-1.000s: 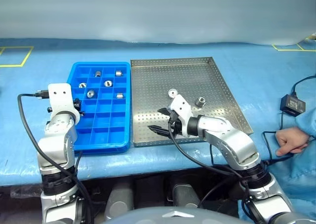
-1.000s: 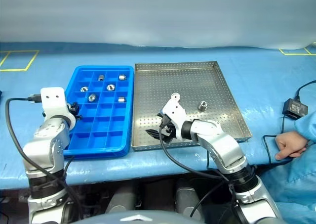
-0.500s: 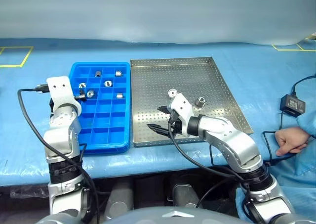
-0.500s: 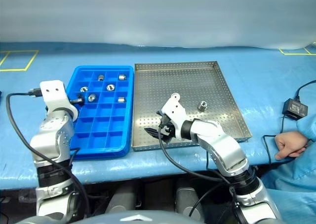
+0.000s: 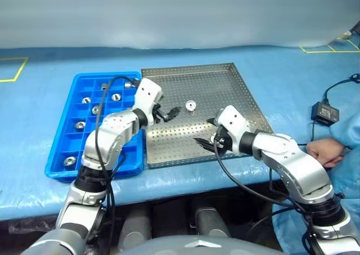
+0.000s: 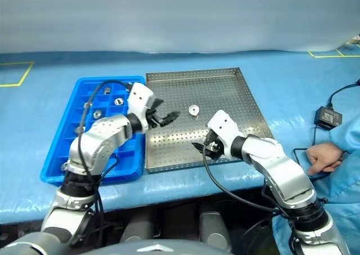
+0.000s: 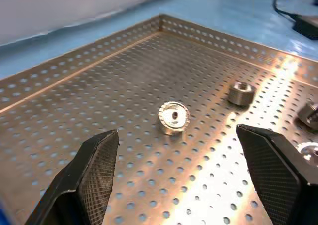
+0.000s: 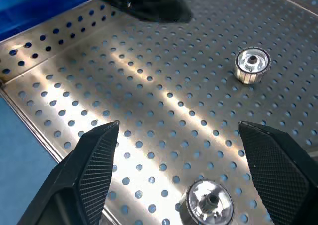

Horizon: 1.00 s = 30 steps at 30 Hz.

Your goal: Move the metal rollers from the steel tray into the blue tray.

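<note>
The steel tray (image 5: 225, 89) lies in the middle, with the blue tray (image 5: 93, 170) against its left side. Several metal rollers (image 5: 116, 97) sit in the blue tray's far compartments, and one (image 5: 69, 161) sits in a near one. One roller (image 5: 190, 105) lies on the steel floor. My left gripper (image 5: 166, 114) hovers open over the steel tray's left part, pointing at that roller (image 7: 174, 117). A second roller (image 7: 241, 93) lies further right. My right gripper (image 5: 205, 134) hangs open near the tray's front edge, and this second roller (image 8: 207, 201) lies low between its fingers (image 8: 89, 175).
A person's hand (image 5: 320, 151) rests on the blue cloth at the right edge. A black power adapter (image 5: 324, 113) with its cable lies beyond the hand. Yellow tape marks (image 5: 11, 69) show at the table's far corners.
The view has shifted. My left gripper swung from the blue tray's left side across to the steel tray and opened. The right gripper drifted a little to the right, still open.
</note>
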Each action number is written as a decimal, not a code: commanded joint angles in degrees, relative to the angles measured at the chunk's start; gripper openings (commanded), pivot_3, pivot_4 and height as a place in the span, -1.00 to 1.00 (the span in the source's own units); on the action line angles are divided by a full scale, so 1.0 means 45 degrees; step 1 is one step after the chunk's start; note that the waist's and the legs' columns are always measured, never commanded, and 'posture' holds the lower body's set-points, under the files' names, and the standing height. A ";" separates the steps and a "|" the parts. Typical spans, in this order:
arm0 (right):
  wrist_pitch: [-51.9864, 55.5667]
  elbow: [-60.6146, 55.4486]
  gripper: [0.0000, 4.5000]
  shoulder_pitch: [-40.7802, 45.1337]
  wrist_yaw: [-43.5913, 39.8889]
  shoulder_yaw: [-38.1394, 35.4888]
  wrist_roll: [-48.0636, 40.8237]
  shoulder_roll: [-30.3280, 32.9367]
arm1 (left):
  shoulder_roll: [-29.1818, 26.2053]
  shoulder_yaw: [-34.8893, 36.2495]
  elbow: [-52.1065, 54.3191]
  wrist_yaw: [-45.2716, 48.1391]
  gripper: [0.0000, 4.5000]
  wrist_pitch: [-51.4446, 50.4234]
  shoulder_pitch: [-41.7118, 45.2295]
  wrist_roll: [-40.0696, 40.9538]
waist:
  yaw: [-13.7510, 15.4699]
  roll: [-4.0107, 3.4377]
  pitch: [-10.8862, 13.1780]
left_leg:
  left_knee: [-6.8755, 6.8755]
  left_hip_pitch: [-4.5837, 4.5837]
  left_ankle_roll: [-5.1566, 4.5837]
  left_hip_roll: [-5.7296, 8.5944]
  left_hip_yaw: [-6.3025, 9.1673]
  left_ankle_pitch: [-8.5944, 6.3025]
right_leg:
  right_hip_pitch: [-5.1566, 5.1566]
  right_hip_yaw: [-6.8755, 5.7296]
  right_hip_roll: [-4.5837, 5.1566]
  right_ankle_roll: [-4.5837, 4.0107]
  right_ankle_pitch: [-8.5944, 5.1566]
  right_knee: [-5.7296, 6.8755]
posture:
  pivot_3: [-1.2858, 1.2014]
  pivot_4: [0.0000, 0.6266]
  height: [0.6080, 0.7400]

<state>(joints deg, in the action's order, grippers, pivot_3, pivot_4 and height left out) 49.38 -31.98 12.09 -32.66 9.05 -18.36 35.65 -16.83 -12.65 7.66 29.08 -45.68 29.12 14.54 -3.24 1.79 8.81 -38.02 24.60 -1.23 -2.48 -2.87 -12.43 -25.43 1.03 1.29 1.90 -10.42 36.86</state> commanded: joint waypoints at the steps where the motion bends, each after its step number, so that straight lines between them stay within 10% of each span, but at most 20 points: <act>1: 0.0188 -0.0869 0.81 -0.0246 0.0551 -0.0551 -0.0064 -0.0264 | 0.0222 -0.0780 -0.0691 0.1054 0.82 0.0752 0.0609 -0.0038 | -0.0155 0.0000 0.0000 | -0.0002 0.0002 0.0000 0.0000 0.0002 0.0000 | 0.0000 0.0000 -0.0001 0.0000 0.0000 0.0001 | -0.12 -0.52 1.00; 30: 0.0667 -0.2752 0.81 -0.2247 0.1788 -0.1267 -0.0309 -0.0548 | 0.2105 -0.2399 -0.5342 0.2186 0.82 0.1768 0.1895 -0.1908 | -0.2606 -0.0005 -0.0002 | 0.0010 -0.0014 0.0000 0.0021 0.0041 0.0000 | 0.0002 0.0051 0.0016 0.0030 0.0007 -0.0002 | -0.23 -0.52 1.00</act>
<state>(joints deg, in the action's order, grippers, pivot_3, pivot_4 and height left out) 53.11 -43.48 1.20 -25.00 3.98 -19.80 33.29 -7.85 -23.89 -16.38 39.57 -38.25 36.91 6.70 -14.96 1.76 8.80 -37.95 24.52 -1.23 -2.39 -2.68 -12.44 -25.42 1.27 1.36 2.03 -10.39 36.85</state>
